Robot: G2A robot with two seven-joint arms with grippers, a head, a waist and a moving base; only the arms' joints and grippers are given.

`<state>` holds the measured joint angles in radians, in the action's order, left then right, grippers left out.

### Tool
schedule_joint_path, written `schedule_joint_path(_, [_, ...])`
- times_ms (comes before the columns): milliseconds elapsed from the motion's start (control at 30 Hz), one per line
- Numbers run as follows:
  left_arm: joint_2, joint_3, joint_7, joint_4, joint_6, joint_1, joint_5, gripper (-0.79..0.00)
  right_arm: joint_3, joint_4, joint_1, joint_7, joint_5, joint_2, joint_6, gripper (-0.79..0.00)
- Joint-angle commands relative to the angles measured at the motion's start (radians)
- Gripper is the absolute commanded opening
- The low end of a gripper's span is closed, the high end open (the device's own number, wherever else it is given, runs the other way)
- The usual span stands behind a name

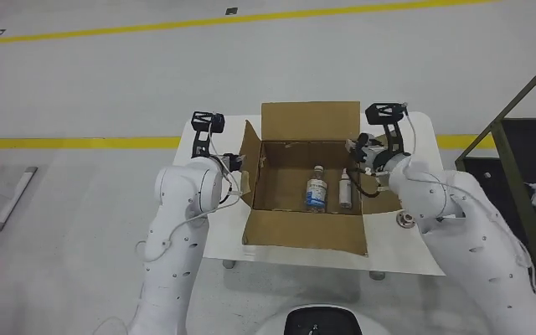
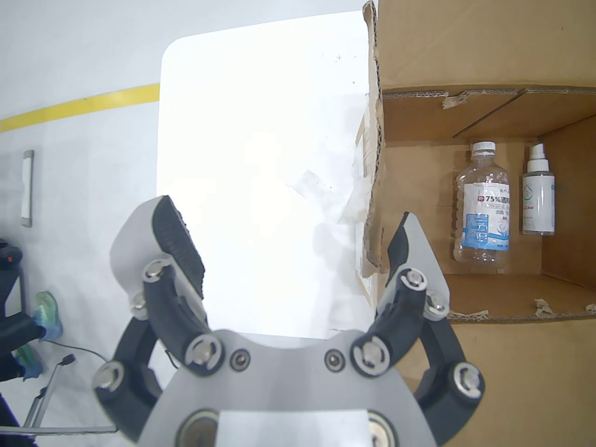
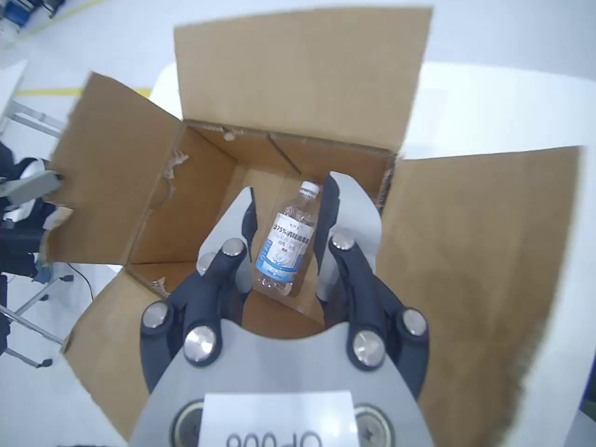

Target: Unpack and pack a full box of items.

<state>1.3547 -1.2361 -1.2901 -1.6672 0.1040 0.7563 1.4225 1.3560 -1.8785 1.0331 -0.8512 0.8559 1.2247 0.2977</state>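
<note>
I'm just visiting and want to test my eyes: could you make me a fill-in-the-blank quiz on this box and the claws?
1. The open cardboard box holds ____ items.
2. The clear bottle has a cap coloured ____.
3. The right claw, by the box, is ____.
4. The left claw hangs outside the box, over the white ____.
Missing words: two; white; open; table.

Top view looks down; both wrist views close, sharing box [image 1: 310, 121] interior
</note>
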Motion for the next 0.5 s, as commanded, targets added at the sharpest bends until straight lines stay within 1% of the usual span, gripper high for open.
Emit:
schedule_joint_path(0, [0.001,-0.001,0.001,-0.002,0.0,0.002,-0.002,0.0,0.168,-0.09,0.079,-0.024,-0.006,-0.018,-0.048,-0.785])
schedule_joint_path(67, [0.001,-0.002,0.003,-0.004,-0.001,0.004,-0.001,0.0,0.296,-0.13,0.145,-0.057,-0.009,-0.032,-0.092,-0.785])
schedule_joint_path(167, [0.002,-0.003,0.005,-0.007,0.0,0.009,-0.002,0.0,0.471,-0.137,0.224,-0.13,0.017,-0.051,-0.154,-0.779])
schedule_joint_path(267, [0.003,0.002,0.004,-0.008,-0.003,0.01,-0.004,0.0,0.569,-0.106,0.287,-0.208,0.085,-0.067,-0.222,-0.733])
schedule_joint_path(300, [0.004,0.005,0.006,-0.007,-0.004,0.009,-0.005,0.0,0.584,-0.088,0.301,-0.229,0.117,-0.071,-0.239,-0.717])
schedule_joint_path(367, [0.005,0.011,0.007,-0.005,-0.007,0.008,-0.009,0.0,0.586,-0.04,0.319,-0.268,0.176,-0.078,-0.257,-0.643])
schedule_joint_path(467, [0.008,0.022,0.007,0.003,-0.014,0.002,-0.013,0.0,0.53,0.032,0.322,-0.324,0.253,-0.084,-0.298,-0.52])
